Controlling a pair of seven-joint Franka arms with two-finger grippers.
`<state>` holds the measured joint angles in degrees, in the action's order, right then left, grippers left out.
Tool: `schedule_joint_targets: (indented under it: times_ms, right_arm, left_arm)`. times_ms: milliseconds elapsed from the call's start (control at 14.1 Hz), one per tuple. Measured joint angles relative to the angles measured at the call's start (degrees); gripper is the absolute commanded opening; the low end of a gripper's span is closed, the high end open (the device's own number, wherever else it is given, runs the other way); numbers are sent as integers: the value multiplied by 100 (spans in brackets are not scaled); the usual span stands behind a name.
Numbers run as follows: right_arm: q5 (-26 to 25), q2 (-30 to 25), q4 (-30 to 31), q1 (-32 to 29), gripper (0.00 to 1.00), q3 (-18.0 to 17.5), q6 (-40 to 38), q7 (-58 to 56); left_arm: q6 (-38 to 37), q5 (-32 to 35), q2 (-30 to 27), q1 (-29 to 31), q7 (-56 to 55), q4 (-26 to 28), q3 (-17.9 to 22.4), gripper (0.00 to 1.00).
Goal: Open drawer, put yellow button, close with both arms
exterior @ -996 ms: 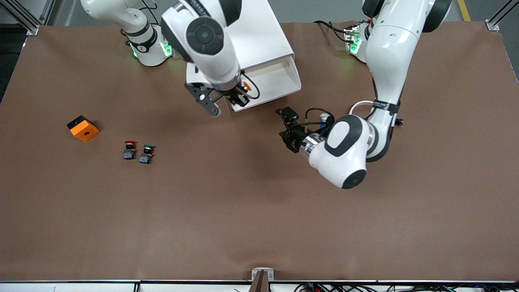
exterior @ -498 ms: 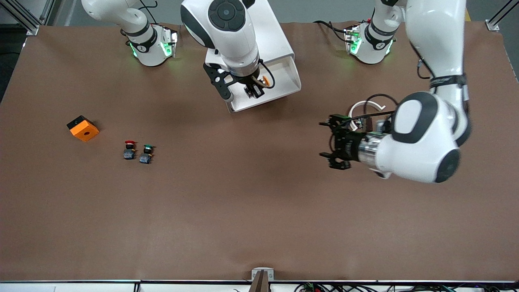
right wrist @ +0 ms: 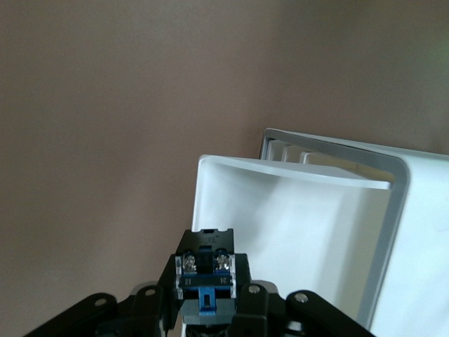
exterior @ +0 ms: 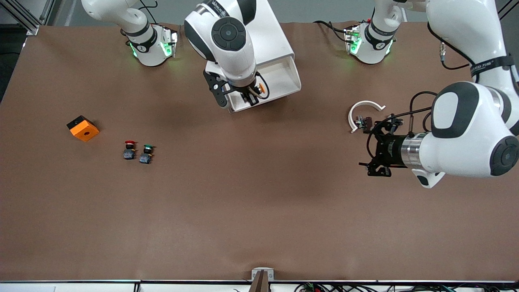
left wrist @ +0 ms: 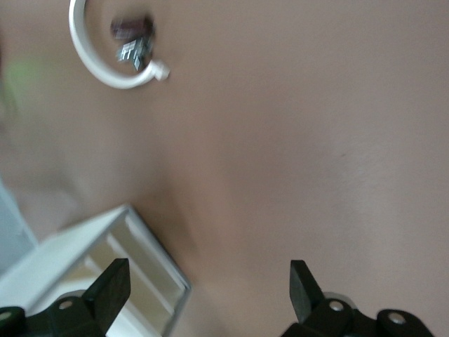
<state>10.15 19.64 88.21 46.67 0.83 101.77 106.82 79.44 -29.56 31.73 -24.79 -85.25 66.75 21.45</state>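
Note:
The white cabinet stands between the two arm bases, and its top drawer is pulled out toward the front camera. My right gripper hangs over the open drawer, shut on the yellow button. In the right wrist view the button's black and blue body sits clamped between the fingers, with the drawer's cream inside just below. My left gripper is open and holds nothing, over bare table toward the left arm's end. Its fingers stand wide apart.
A white C-shaped ring with a small dark part lies beside the left gripper. Toward the right arm's end lie an orange block, a red-capped button and a green-capped button.
My right gripper carried the yellow button from the drawer's front corner to over its inside. My left arm swung away from the drawer toward its own end of the table, still open.

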Motion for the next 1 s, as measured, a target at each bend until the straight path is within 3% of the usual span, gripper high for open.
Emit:
schedule_joint_targets:
  times_ms: [640,854,996]
  right_arm:
    - [18,281,21,114,12,-20,165,11]
    - [77,322,21,147,23,-21,159,11]
    - [92,323,21,158,20,-23,117,11]
  left_arm:
    - [699,1426,-410,127,3636,0,23,100]
    - [698,2028,-622,94,4714,0,23,100]
    - [694,2273,-793,88,5425,3,23,100]
